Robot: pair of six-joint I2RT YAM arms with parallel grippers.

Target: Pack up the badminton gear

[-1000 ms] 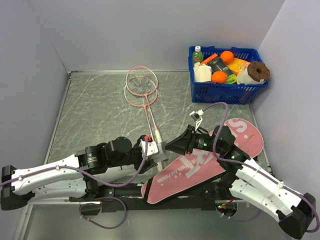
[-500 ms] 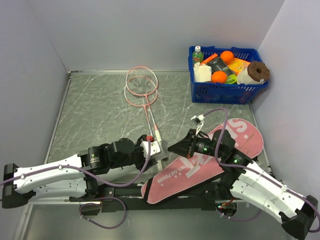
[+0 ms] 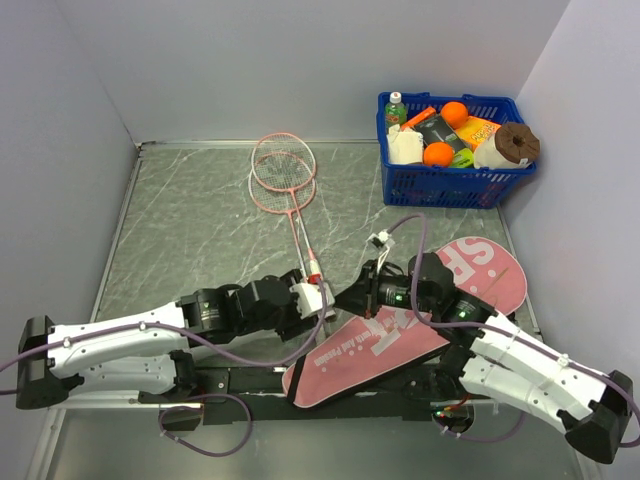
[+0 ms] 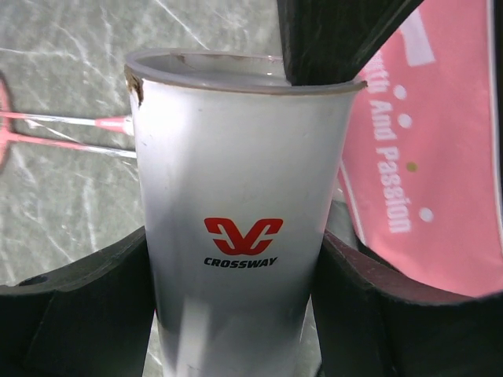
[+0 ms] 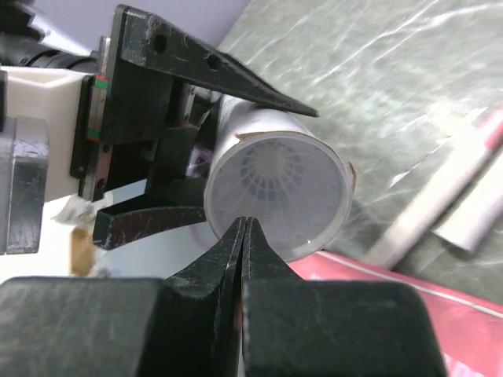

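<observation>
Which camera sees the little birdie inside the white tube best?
The right wrist view: it looks straight into the open tube at the shuttlecock. The left wrist view shows only the tube's outside; in the top view the shuttlecock cannot be seen.

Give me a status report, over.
Left claw clamped on white cylindrical tube. Right claw shut at its mouth. Small white shuttlecock inside. Nothing else blocking.

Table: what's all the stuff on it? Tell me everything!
rackets: two, pink frames, overlapping, back middle
tube: one, white, near middle, held by the left gripper
shuttlecock: one, white, inside the tube
bag: one, pink with white letters, near right
basket: one, blue, far right corner
groceries: several, mixed colours, in the basket
left gripper: one, black, closed around the tube
right gripper: one, black, shut, tips at the tube's mouth
</observation>
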